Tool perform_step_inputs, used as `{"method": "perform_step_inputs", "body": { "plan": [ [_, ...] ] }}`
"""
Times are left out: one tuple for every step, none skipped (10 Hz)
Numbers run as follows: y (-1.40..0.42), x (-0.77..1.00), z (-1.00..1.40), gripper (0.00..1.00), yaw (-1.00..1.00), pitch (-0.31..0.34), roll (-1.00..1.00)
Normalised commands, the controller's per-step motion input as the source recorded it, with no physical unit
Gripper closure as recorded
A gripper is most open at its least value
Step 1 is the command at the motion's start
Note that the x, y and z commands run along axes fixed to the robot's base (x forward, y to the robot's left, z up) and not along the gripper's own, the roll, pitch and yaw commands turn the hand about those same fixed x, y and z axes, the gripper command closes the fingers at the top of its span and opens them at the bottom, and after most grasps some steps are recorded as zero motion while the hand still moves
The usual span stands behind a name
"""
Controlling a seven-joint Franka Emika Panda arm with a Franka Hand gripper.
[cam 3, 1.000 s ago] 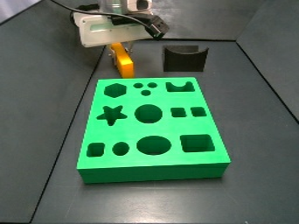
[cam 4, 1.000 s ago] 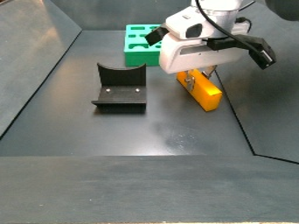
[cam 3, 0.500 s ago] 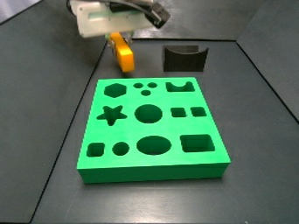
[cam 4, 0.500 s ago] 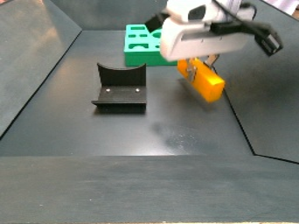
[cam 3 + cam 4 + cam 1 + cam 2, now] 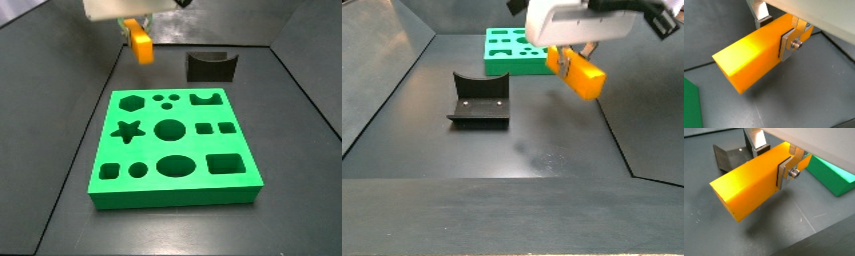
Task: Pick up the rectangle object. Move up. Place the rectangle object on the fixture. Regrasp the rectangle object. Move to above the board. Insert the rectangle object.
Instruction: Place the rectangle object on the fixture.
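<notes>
Holding rectangle object (image 5: pixel 581 76) clamped in end effector (image 5: pixel 777 159), hanging clear above floor, beside board (image 5: pixel 174 145). Judging move-up step. Next needing carry toward fixture (image 5: pixel 478 102), notch alignment.

gripper (image 5: pixel 778 31) jaws clamping rectangle object (image 5: pixel 754 56), clear above dark floor (image 5: pixel 811 95)
</notes>
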Motion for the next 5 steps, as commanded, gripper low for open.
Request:
{"method": "perform_step_inputs", "body": {
  "plan": [
    [-0.01, -0.01, 1.00, 1.00, 0.00, 0.018, -0.01],
    [-0.01, -0.02, 1.00, 1.00, 0.00, 0.020, -0.01],
    [-0.01, -0.02, 1.00, 1.00, 0.00, 0.026, -0.02],
    [-0.01, -0.02, 0.85, 1.00, 0.00, 0.032, -0.02],
    [-0.01, -0.01, 0.70, 1.00, 0.00, 0.039, -0.02]
  ]
}}
